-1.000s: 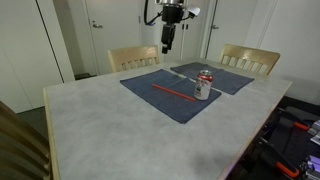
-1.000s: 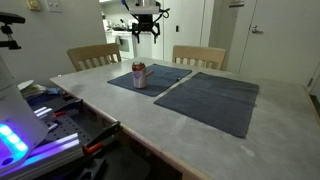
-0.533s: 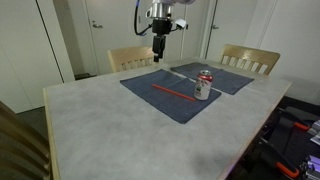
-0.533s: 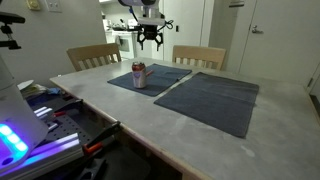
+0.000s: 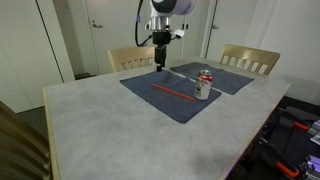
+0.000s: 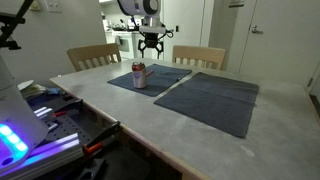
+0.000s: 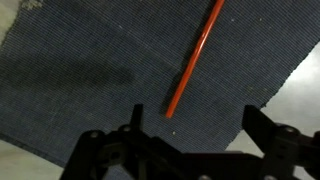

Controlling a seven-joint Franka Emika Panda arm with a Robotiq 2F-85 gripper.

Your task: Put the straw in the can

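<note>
**Gripper** (image 7: 192,135): I saw its jaws spread wide with nothing between them, hanging above the dark placemat (image 7: 70,60).

**Straw** (image 7: 195,58): it lay flat on the mat just ahead of the fingertips. Its long axis ran diagonally from near the gripper up to the top of the wrist view, which cut off the far end.

In an exterior view the gripper (image 5: 160,62) hung over the mat's far part. The straw (image 5: 173,92) lay lengthwise toward the upright can (image 5: 204,85), one end close beside it; I could not tell whether they touched.

In an exterior view the can (image 6: 139,75) showed, but I could not make out the straw.
</note>
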